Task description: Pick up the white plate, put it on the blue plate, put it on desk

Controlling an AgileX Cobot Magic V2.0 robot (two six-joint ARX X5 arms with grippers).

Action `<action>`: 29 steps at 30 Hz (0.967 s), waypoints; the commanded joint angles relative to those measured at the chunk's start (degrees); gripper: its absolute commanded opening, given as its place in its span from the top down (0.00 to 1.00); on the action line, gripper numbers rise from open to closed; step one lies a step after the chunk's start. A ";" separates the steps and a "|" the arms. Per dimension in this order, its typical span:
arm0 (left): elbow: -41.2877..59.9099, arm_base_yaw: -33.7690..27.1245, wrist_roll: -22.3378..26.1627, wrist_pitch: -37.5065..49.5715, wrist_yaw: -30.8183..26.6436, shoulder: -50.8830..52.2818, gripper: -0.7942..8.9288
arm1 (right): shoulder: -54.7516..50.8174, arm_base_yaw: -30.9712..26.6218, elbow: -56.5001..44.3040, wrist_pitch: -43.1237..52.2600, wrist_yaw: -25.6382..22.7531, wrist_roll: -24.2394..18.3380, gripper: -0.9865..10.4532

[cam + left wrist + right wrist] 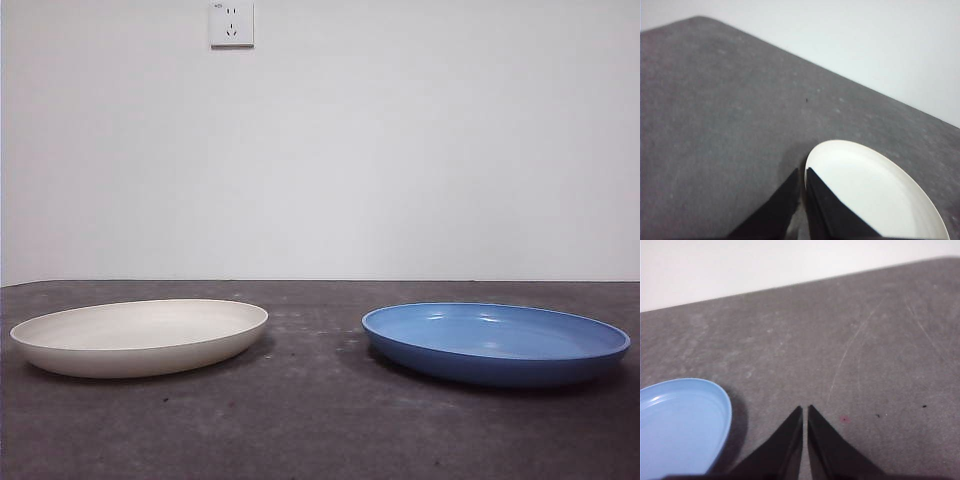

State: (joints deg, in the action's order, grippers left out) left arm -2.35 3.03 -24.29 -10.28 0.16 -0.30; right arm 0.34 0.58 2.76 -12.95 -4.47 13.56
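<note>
Two plates lie apart on the desk. Left gripper has its jaws pressed together in the air short of the white plate; right gripper, also closed, is beside the blue plate.

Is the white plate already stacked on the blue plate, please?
No, the white plate sits on the desk apart from the blue plate.

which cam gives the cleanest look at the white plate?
Front view: the whole white plate sits on the desk, apart from the blue plate, full rim visible. Left wrist view shows only part of it, cut by the frame and partly behind the left gripper. Right wrist view doesn't show it.
</note>
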 commanded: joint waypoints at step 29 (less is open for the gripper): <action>-42.88 0.11 16.20 -26.01 24.65 -32.46 0.90 | 34.75 0.04 48.48 -31.19 18.21 -10.49 0.90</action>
State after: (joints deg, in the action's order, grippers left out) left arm -43.90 3.03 -11.57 -36.12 23.73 -31.79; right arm 33.98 0.58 49.60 -43.27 13.02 5.61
